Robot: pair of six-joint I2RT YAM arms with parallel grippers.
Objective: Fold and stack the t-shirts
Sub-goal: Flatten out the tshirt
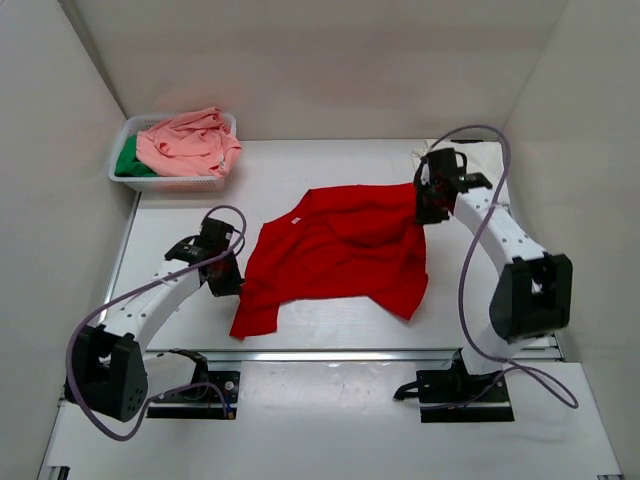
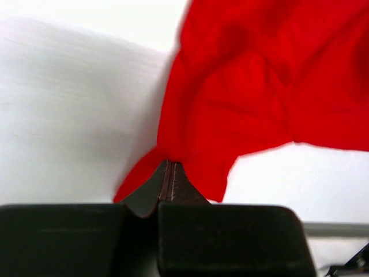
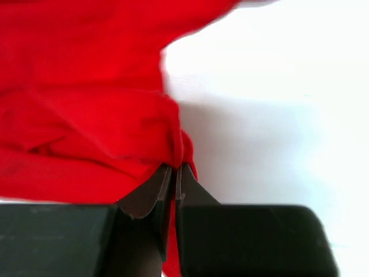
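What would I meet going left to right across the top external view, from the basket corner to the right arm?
green t-shirt → left end effector, shut on the sleeve edge → red t-shirt → right end effector, shut on the far right edge.

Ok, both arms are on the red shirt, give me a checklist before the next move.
1. Left gripper shut on red shirt: ok.
2. Right gripper shut on its opposite edge: ok.
3. Shirt lying flat: not ok, wrinkled and skewed.
4. Shirt apart from basket: ok.
5. Pink shirt and green shirt inside basket: ok.
6. Enough cloth pinched to hold through a lift: cannot tell.
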